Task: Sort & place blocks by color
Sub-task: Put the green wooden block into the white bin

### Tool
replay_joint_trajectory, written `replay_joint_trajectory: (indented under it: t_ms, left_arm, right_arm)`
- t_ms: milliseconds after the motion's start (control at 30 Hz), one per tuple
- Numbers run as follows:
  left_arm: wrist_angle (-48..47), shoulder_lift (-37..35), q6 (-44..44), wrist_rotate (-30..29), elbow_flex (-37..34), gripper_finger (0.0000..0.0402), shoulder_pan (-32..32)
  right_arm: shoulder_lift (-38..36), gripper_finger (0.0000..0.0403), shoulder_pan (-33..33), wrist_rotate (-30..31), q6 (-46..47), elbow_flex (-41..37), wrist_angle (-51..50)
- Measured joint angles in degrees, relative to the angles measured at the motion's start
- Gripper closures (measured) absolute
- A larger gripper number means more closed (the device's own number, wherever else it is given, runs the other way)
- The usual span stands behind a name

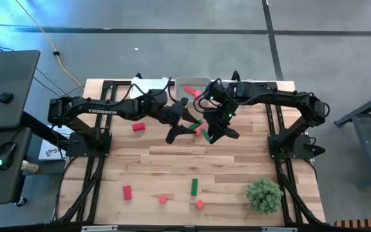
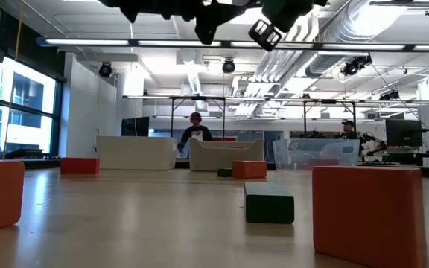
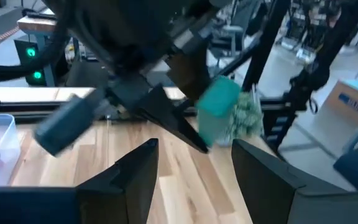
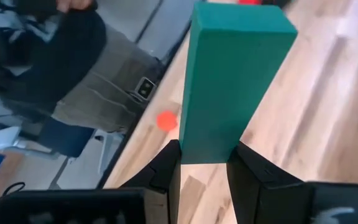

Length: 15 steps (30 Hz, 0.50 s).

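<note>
- Leftmost on the table (image 1: 172, 161): a red block (image 1: 138, 127) lying left of the left gripper, a second red block (image 1: 127, 192) near the front edge; neither touched.
- Left of centre: left gripper (image 1: 184, 124) hanging above the mid-table, fingers partly open with nothing between them, aimed right toward its partner.
- Centre, just right of that: green block (image 4: 232, 81) pinched between the fingers of the right gripper (image 4: 204, 163), lifted clear of the wood, its long axis running straight out from the fingertips.
- Decisive relation, as a guess: block sitting directly ahead of the open left fingers, close enough for a hand-over or for a carry to the trays (image 1: 192, 84) at the far edge.
- Further right: right arm bent in from the right side, wrist tipped toward the centre.
- Near edge, right of centre: another green block (image 1: 194, 187), salmon blocks (image 1: 200, 204), and the bushy plant (image 1: 263, 195) at the near right.
</note>
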Motion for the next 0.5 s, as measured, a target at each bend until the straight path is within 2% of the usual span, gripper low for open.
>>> replay_joint_trajectory:
  t_ms: [233, 400, 500]
  left_arm:
    - [1.69, 0.0, -4.23, 0.23, 0.0, 0.0209, -0.26]
    - [4.52, 0.0, -4.79, 3.95, 0.0, 0.0209, -1.04]
    - [5.79, 0.0, -6.23, 4.08, 0.0, 0.0209, -1.45]
  right_arm:
    - [0.02, 0.0325, 0.14, -3.7, -2.53, 0.0, 2.9]
    - [0.02, 0.0325, 0.11, -3.79, -3.06, 0.0, 5.24]
    - [0.02, 0.0325, 0.12, -3.83, -3.38, 0.0, 5.93]
